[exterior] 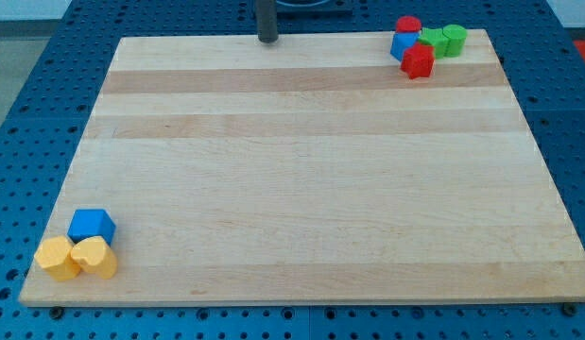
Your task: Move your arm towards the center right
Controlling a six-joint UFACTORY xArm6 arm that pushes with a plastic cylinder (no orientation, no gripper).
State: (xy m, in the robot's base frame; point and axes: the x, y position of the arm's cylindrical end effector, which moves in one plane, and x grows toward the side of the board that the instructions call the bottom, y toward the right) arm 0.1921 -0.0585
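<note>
My tip (267, 41) touches the wooden board (301, 170) at the middle of the view's top edge, far from all blocks. At the top right corner sits a tight cluster: a red cylinder (408, 25), a blue block (402, 45), a red star-like block (419, 61), a green star-like block (432, 42) and a green cylinder (454, 40). At the bottom left corner a blue cube (92, 225) touches a yellow hexagonal block (58, 258) and a yellow heart-shaped block (94, 257).
The board lies on a blue perforated table (27, 94) that shows on all sides. The rod's upper part runs out of the view's top.
</note>
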